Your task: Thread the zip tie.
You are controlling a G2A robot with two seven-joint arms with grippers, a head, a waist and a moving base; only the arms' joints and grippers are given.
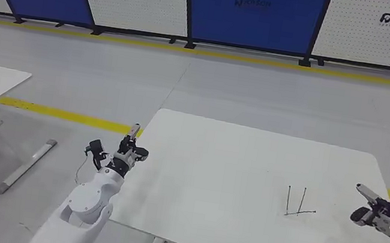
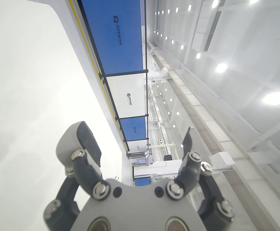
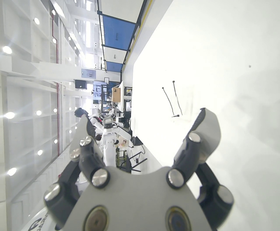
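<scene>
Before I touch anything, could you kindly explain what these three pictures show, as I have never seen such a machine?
It is a two-armed robot at a white rectangular table. One picture looks down from above its arms; the other two come from cameras on its wrists, each showing that arm's own claw. The grey metal two-fingered left gripper and the matching right gripper are both open and hold nothing. Thin black plastic zip ties lie loose on the table, nearer the right gripper.

Some of the zip ties (image 1: 301, 200) touch.
</scene>
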